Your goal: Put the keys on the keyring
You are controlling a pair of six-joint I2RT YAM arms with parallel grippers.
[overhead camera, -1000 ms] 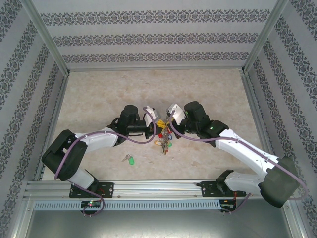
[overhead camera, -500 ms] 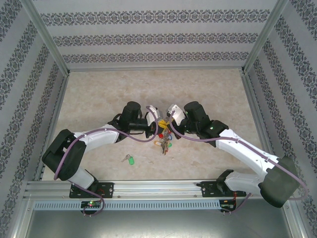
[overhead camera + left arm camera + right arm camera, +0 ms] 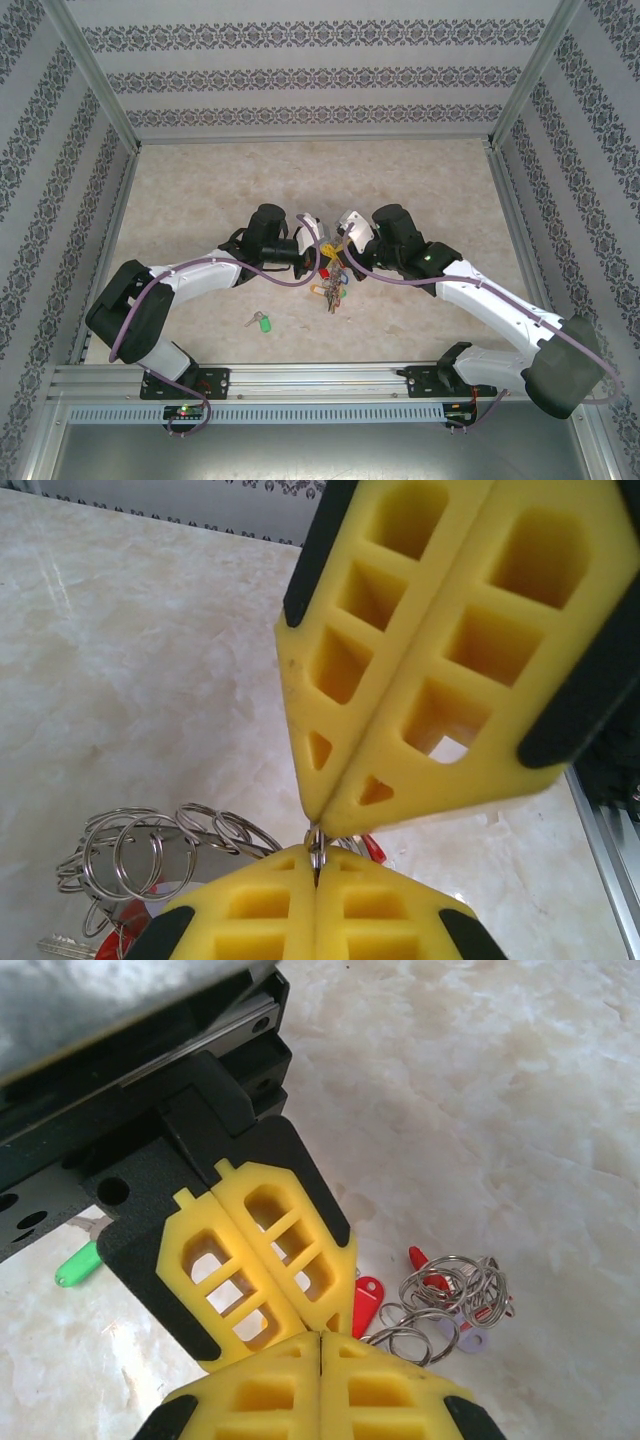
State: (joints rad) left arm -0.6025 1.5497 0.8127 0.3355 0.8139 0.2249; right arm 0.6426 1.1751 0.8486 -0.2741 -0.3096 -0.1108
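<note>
Top external: keyring (image 3: 331, 283), long axis near-to-far.

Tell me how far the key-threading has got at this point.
Done: nothing I can confirm. In hand: left gripper and right gripper, both shut, pinch the keyring between them, tip to tip. Remaining: the green-tagged key lies loose on the table; the red-tagged one I can pick out among the hanging tags.

a beige marbled table (image 3: 200, 180) sits inside grey patterned walls (image 3: 300, 70) and an aluminium frame (image 3: 300, 375).
</note>
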